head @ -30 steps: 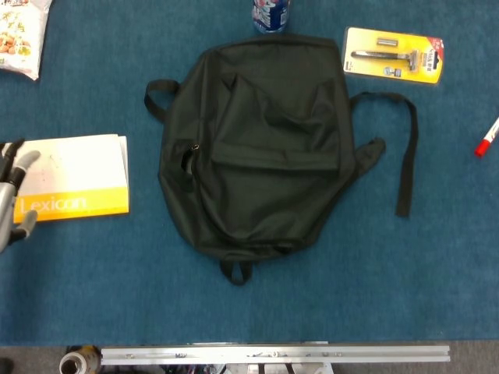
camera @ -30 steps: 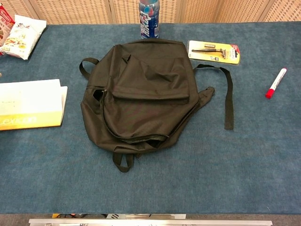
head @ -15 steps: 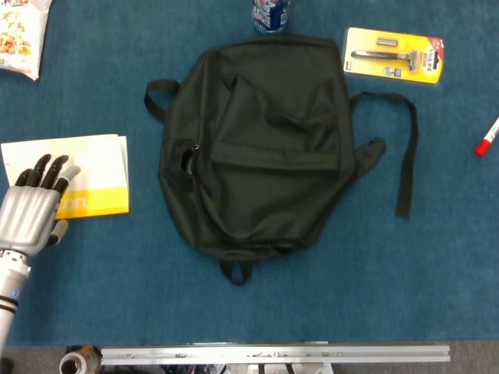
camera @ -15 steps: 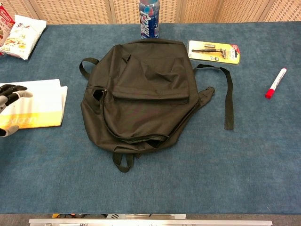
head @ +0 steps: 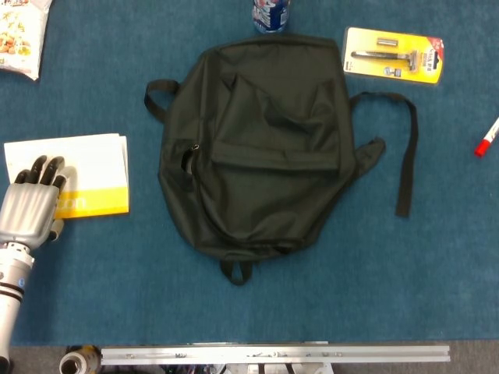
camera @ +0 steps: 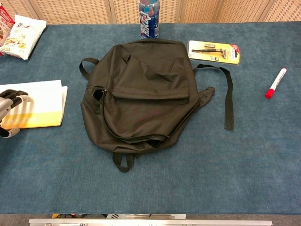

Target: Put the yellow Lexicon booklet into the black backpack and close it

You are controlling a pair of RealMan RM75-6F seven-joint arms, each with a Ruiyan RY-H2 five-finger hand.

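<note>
The yellow and white Lexicon booklet (head: pixel 90 167) lies flat on the blue table at the left, also seen in the chest view (camera: pixel 42 101). My left hand (head: pixel 33 204) lies palm down over its near left corner with its fingers bent onto the cover; the chest view shows the hand (camera: pixel 9 107) at the frame's left edge. It grips nothing that I can see. The black backpack (head: pixel 261 144) lies flat in the middle of the table (camera: pixel 143 92), its front flap down and a zip gaping along its left side. My right hand appears in neither view.
A drink bottle (head: pixel 270 14) stands just behind the backpack. A yellow razor pack (head: pixel 394 54) lies at the back right, a red-capped marker (head: pixel 486 139) at the far right, a snack bag (head: pixel 19 35) at the back left. A backpack strap (head: pixel 405 156) trails to the right.
My left hand has come in from the left edge onto the booklet's near left corner, and its fingers have bent a little. Backpack and other items have not moved.
</note>
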